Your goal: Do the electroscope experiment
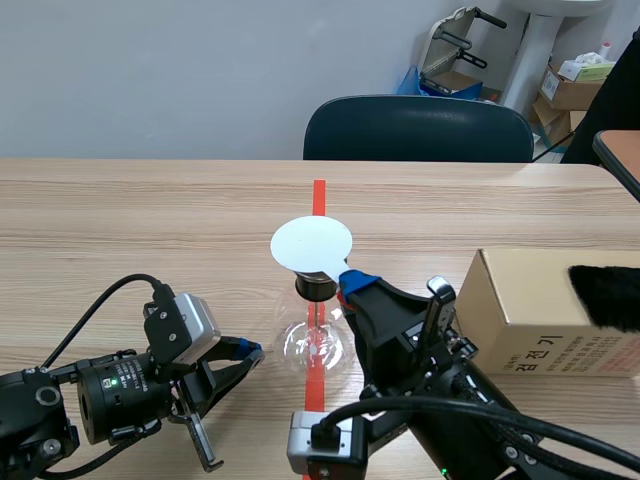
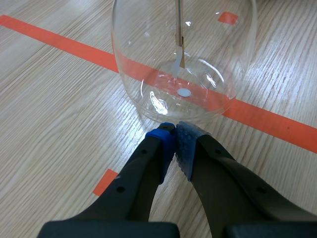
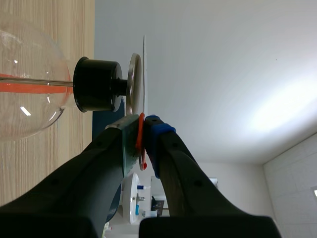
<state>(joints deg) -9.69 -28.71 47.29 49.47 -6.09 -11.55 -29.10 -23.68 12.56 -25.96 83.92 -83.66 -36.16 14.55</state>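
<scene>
The electroscope is a clear glass flask with a black stopper, standing on the red tape line. A round white plate lies flat over its top. My right gripper is shut on the plate's thin red-edged handle. In the right wrist view the white plate is seen edge-on against the metal disc above the stopper. My left gripper is shut on nothing, its tips at the flask's base. The foil strip hangs inside.
A cardboard box stands on the table at the right with a black furry piece on it. A dark chair stands behind the table's far edge. My left gripper lies low beside the flask.
</scene>
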